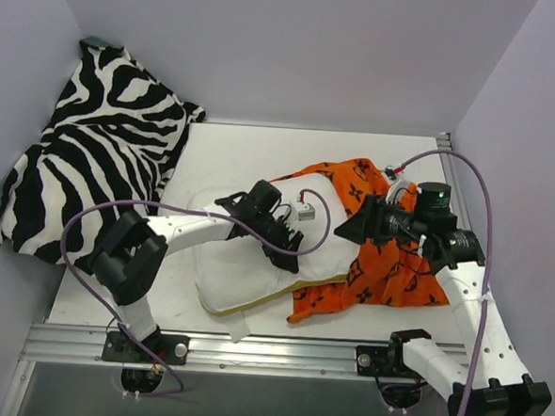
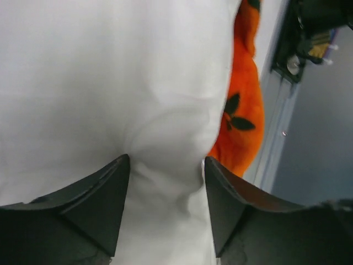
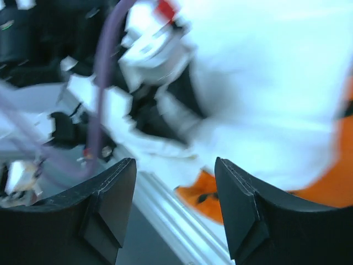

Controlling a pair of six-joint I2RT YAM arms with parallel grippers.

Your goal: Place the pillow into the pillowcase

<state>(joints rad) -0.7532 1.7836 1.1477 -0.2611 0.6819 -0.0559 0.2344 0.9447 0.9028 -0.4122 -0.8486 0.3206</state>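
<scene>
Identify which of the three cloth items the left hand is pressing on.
The white pillow: the left hand rests on it, unlike the orange pillowcase or striped cloth.

The white tabletop (image 1: 243, 154) carries a zebra-striped cloth (image 1: 92, 159) bunched at the upper left of the frame, the white pillow (image 1: 245, 277) at the centre, and the orange pillowcase (image 1: 387, 267) at the right, its edge overlapping the pillow.

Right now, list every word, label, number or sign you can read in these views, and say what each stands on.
No readable text in any view.
The pillowcase: dark flower, star and monogram-like motifs; no letters can be made out.
The pillow: plain white.
The zebra-striped cloth: stripes only.
</scene>
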